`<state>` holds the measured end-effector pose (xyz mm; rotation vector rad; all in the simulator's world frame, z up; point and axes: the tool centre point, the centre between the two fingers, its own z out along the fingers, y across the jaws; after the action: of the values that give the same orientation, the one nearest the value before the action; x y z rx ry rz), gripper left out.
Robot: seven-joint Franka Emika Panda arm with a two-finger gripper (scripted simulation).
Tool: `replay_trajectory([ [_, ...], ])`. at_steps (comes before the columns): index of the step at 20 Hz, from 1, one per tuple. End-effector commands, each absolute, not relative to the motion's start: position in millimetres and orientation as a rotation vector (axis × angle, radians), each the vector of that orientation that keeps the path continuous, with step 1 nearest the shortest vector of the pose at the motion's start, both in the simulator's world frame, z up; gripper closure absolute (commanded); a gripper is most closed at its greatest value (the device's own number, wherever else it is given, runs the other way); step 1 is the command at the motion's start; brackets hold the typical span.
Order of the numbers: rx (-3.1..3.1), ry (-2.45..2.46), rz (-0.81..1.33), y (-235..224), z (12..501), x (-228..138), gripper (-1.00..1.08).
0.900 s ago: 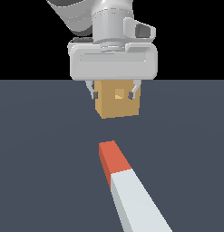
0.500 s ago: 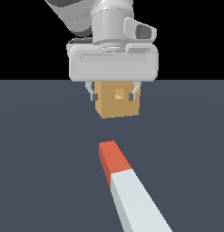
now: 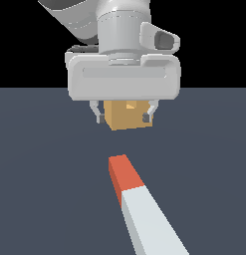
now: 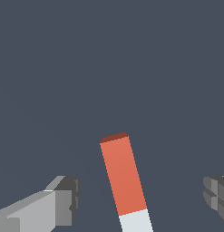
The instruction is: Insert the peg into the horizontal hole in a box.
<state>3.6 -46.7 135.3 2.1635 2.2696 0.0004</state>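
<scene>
The peg lies flat on the dark floor, its red-orange end (image 3: 122, 175) toward the box and its pale grey-white length (image 3: 150, 224) running to the near edge. The tan box (image 3: 127, 119) stands beyond it, partly covered by my hand. The hole is not clearly visible behind the hand. My gripper (image 3: 124, 118) hangs open above the floor, in front of the box, with nothing between its fingers. In the wrist view, the peg (image 4: 123, 176) lies below, between the two spread fingers (image 4: 63, 201), with its red end pointing ahead.
A plain dark grey floor (image 3: 45, 174) stretches all around the peg and box. No other objects show in either view.
The hand has sunk a little lower, covering more of the box's upper part. The peg and the box have not moved.
</scene>
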Motion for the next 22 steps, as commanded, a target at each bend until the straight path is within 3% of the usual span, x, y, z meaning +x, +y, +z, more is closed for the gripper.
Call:
replay_trajectory([
  [1, 2.133, 2.300, 0.000, -63, 128, 4, -0.92],
  [13, 1.949, 2.462, 0.001, -147, 88, 19, -0.92],
  [22, 1.868, 2.526, 0.000, -180, 71, 31, -0.92],
])
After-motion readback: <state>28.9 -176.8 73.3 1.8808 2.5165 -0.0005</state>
